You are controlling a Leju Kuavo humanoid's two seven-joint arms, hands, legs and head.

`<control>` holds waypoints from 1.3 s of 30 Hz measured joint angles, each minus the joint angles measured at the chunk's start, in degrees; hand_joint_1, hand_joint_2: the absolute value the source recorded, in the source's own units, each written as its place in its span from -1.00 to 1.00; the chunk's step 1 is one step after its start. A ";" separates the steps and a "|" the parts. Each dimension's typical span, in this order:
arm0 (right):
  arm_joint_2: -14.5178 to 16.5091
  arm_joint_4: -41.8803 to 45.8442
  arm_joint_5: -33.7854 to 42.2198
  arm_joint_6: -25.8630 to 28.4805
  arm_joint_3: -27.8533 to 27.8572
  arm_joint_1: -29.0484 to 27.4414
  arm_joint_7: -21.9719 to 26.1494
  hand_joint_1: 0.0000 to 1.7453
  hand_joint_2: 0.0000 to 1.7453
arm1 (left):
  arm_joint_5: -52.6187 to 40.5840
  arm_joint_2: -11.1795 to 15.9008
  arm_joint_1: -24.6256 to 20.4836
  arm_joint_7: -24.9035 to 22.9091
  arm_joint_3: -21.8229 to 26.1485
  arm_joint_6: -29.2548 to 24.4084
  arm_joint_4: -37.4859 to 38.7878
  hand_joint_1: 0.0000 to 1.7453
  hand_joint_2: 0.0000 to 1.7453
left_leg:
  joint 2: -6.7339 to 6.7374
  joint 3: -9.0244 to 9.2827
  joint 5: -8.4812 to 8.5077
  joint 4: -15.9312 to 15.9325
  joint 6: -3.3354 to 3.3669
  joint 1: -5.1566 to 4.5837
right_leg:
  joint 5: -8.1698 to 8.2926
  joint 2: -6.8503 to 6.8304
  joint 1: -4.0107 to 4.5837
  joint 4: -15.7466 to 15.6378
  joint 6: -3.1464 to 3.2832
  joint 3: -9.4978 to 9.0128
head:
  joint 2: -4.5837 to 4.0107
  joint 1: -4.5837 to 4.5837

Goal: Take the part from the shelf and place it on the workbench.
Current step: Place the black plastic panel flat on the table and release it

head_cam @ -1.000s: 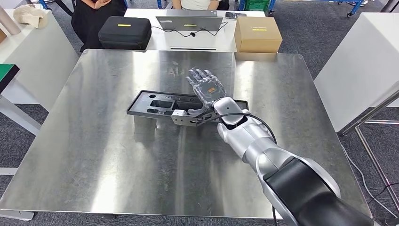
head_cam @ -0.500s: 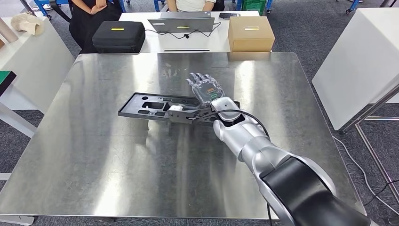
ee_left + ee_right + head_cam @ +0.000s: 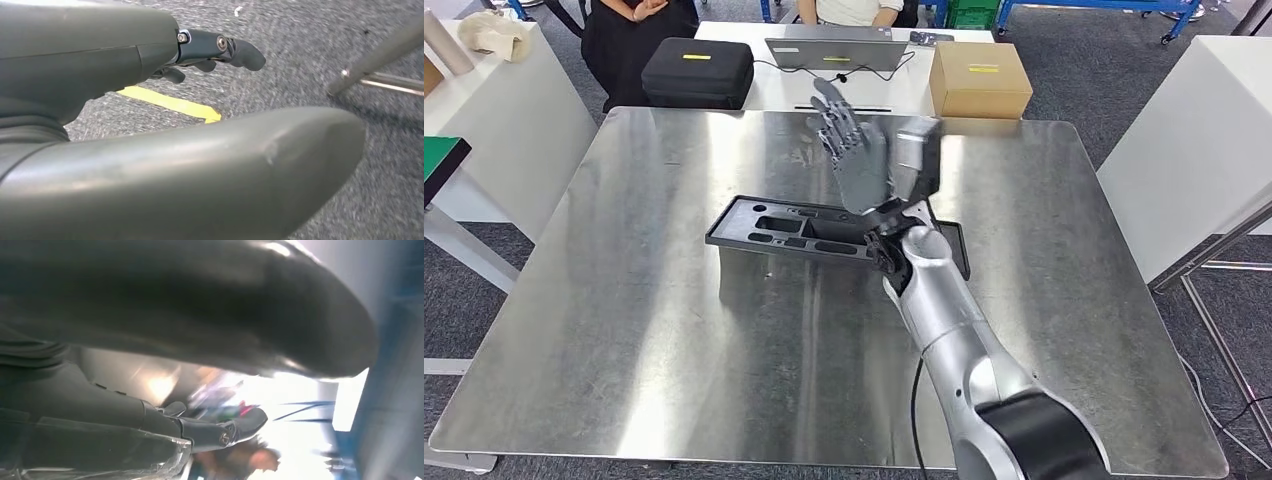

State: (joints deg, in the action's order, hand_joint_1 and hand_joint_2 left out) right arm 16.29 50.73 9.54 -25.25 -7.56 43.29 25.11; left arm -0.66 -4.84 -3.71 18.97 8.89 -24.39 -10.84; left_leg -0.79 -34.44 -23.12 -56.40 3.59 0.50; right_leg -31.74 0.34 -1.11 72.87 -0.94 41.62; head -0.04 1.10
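Part (image 3: 824, 232): black moulded tray, lay flat on the steel workbench (image 3: 624, 330), near its centre. Right hand (image 3: 856, 150): raised above the part's right end, fingers spread, holding nothing. Left hand (image 3: 150, 100): hung over grey carpet (image 3: 300, 60) with a yellow tape strip (image 3: 170, 104); fingers apart, nothing held.

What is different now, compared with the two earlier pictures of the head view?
The right hand has risen from over the part's right end, its fingers still spread and now pointing up and away over the workbench. The black part stays flat on the workbench; its small shift in the picture seems to come from the camera.
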 joint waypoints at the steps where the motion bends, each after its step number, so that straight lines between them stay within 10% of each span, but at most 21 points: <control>1: -0.15 4.73 5.41 -1.88 -0.22 -2.95 -0.40 -1.00 -1.00 | 0.08 -0.11 0.14 0.01 0.26 -0.37 0.00 -1.00 -1.00 | -0.15 0.01 -0.03 -0.02 0.03 -0.14 | 0.55 0.00 0.01 -0.52 -0.32 -0.09 | 0.01 -0.01; 6: -0.82 22.81 15.58 -5.24 -2.86 -12.45 -0.72 -1.00 -1.00 | 0.20 -0.44 0.45 0.13 1.22 -0.83 0.00 -1.00 -1.00 | -0.31 -0.16 -0.57 -0.61 -0.57 -1.11 | 6.62 -0.17 0.39 -16.69 -0.48 -8.12 | 0.01 0.08; 10: -1.38 29.28 17.04 -5.57 -4.33 -16.04 -0.33 -1.00 -1.00 | 0.28 -0.48 0.49 0.43 1.72 -0.88 -0.01 -1.00 -1.00 | -0.07 -0.53 -1.62 -1.82 -1.67 -0.75 | 7.29 -0.12 -0.19 -17.42 0.56 -8.66 | 0.01 0.13; 15: -2.68 34.20 12.87 -2.80 -6.20 -22.12 3.69 -1.00 -1.00 | 0.62 -0.50 0.72 0.91 2.44 -0.70 0.00 -1.00 -1.00 | 0.47 -6.83 -8.88 -15.98 -3.59 0.61 | 7.31 -0.28 -0.45 -17.55 1.31 -9.04 | 0.01 0.28; 17: -3.31 34.67 9.68 0.09 -6.67 -24.36 5.24 -1.00 -1.00 | 0.74 -0.50 0.86 1.05 2.68 -0.67 0.00 -1.00 -1.00 | 0.58 -5.90 -6.91 -14.09 -3.95 1.13 | 7.29 -0.21 -0.51 -17.51 1.27 -9.07 | 0.01 0.30; 21: -4.19 35.18 6.12 3.73 -7.42 -26.17 6.44 -1.00 1.00 | 0.65 -0.56 0.79 1.41 3.13 -0.48 0.00 -1.00 -1.00 | 0.56 0.60 -1.86 -1.50 -3.68 1.30 | 7.07 0.04 -0.07 -17.40 0.53 -9.03 | 0.02 0.24; 37: -7.61 34.56 0.20 11.28 -8.88 -28.76 8.89 -1.00 1.00 | -1.16 -0.65 0.91 2.16 3.41 2.93 0.00 -1.00 -1.00 | 0.14 -0.12 -1.66 -1.52 -0.59 -1.18 | 7.79 -0.06 -0.77 -18.21 -2.62 -8.83 | 0.00 0.21; 39: -7.78 34.57 0.01 11.71 -8.98 -28.78 9.07 -1.00 0.00 | -1.33 -0.64 0.91 2.24 3.41 3.10 0.00 -1.00 -1.00 | 0.21 0.26 -1.21 -0.80 0.21 -0.98 | 7.39 -0.09 -0.82 -17.69 -2.92 -8.44 | 0.00 0.19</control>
State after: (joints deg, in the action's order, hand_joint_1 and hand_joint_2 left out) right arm 8.51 85.30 9.55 -13.54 -16.53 14.51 34.18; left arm -1.98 -5.49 -2.80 21.21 12.31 -21.29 -10.84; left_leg -0.58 -34.19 -24.33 -57.20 3.80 -0.48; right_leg -24.35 0.25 -1.93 55.18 -3.86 33.17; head -0.04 1.29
